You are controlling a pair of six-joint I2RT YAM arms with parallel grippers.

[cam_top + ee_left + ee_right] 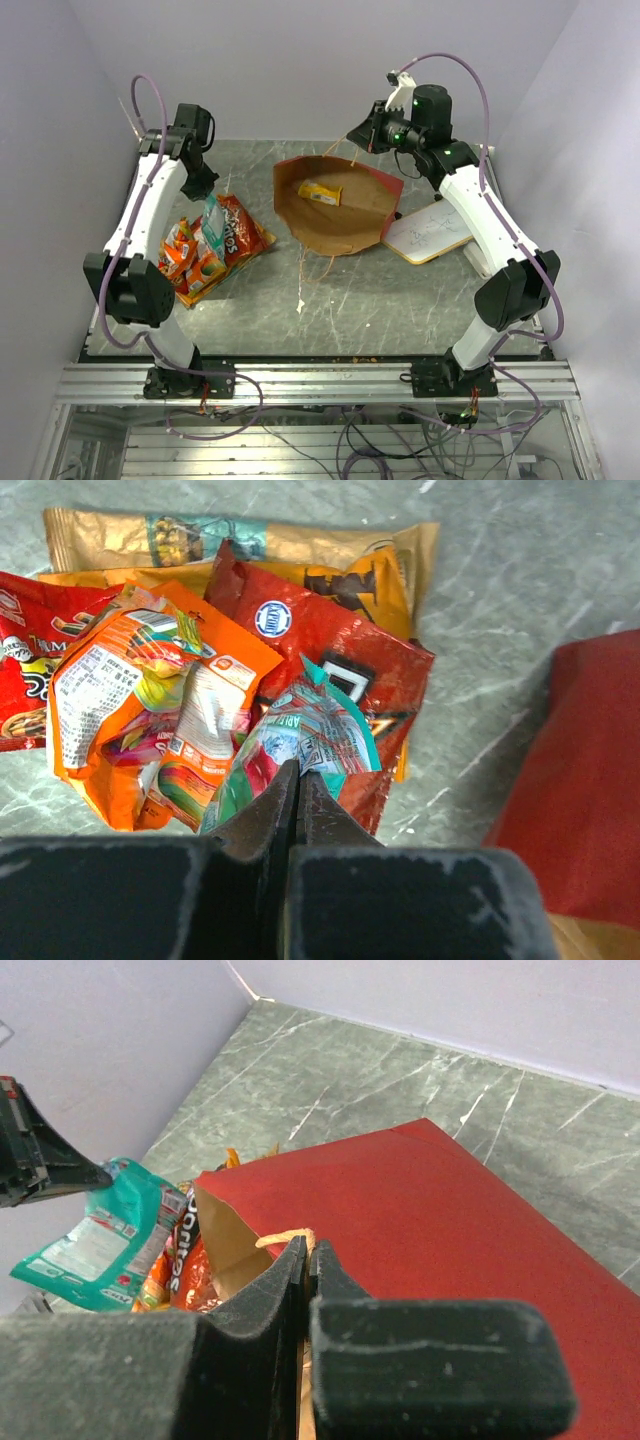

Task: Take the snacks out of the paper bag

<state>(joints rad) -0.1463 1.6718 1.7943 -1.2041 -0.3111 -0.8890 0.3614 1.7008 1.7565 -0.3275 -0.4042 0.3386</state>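
Observation:
The paper bag (345, 215) lies on its side mid-table, its mouth open, red outside and brown inside. One yellow packet (320, 192) lies inside it. My right gripper (358, 136) is at the bag's far rim. In the right wrist view it (307, 1250) is shut on the bag's twisted handle (278, 1239). My left gripper (206, 192) is shut on a teal-and-white packet (212, 228) and holds it over the snack pile (205, 262). The left wrist view shows that gripper (297, 773) pinching the packet (318, 730) above the red Doritos bag (345, 650), orange packets (130, 680) and a gold bag (250, 540).
A flat white wood-framed board (428, 233) lies right of the bag, partly under it. The bag's loose second handle (318, 268) trails toward the near side. The snack pile sits against the table's left edge. Walls enclose the table at back and sides.

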